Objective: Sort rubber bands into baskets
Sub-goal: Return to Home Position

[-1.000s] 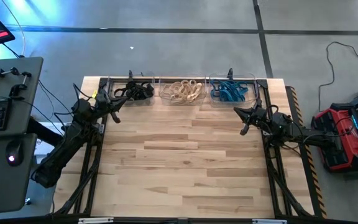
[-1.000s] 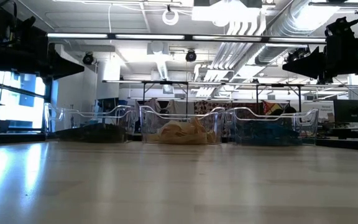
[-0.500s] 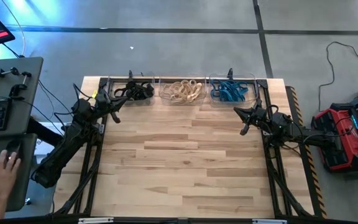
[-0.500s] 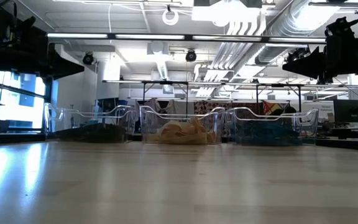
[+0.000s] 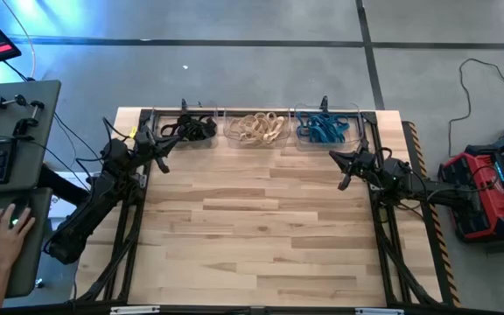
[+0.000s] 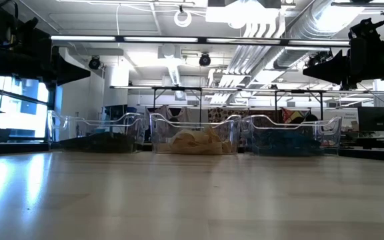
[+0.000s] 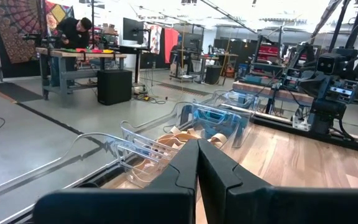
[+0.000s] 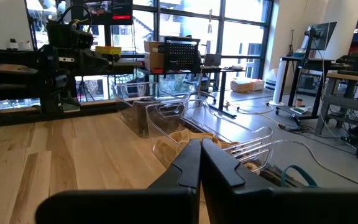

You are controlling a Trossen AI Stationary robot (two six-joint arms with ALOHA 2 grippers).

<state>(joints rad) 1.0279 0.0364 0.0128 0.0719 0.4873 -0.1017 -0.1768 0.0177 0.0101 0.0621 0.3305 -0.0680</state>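
Parked: left gripper [image 7: 197, 147] at the left edge, right gripper [image 8: 201, 148] at the right, fingers pressed together, empty. Bands [image 5: 256, 129] colour-sorted in far baskets [image 6: 159, 131].

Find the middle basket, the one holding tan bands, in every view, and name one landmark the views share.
High view: the middle basket sits at the centre of the row of three.
Low view: centre of the picture.
Left wrist view: second basket out, just before the blue-band basket.
Right wrist view: second out, just beyond the blue-band basket.
Landmark: the blue-band basket, its neighbour in all four views.
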